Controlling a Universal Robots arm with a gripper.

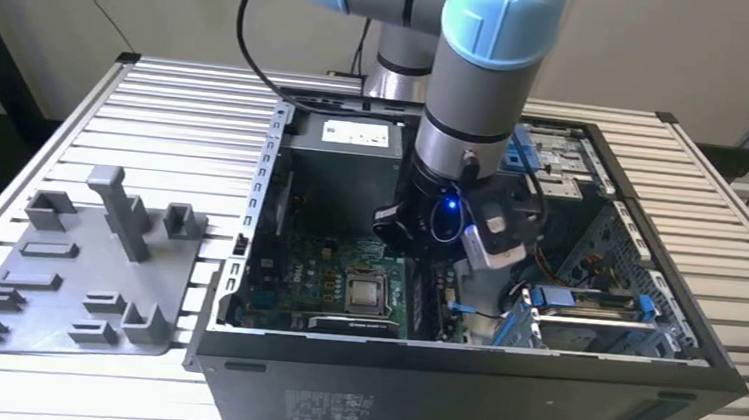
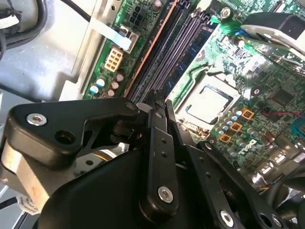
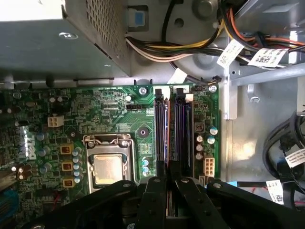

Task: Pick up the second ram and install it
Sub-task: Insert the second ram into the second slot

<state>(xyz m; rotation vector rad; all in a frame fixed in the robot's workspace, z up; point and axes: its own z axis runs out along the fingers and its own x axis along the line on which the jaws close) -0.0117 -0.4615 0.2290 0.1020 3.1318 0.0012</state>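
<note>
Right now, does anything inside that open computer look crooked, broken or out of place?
Nothing stands out. The gripper sits right over the memory slots beside the processor socket on the motherboard, in line with them. The cables are bundled against the case wall.

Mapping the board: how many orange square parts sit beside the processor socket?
3 orange square parts, one row beside the processor socket: one end, middle, other end. The gripper may hide more.

slatted white table [image 1: 115, 99], beige wall [image 1: 656, 42].
</note>
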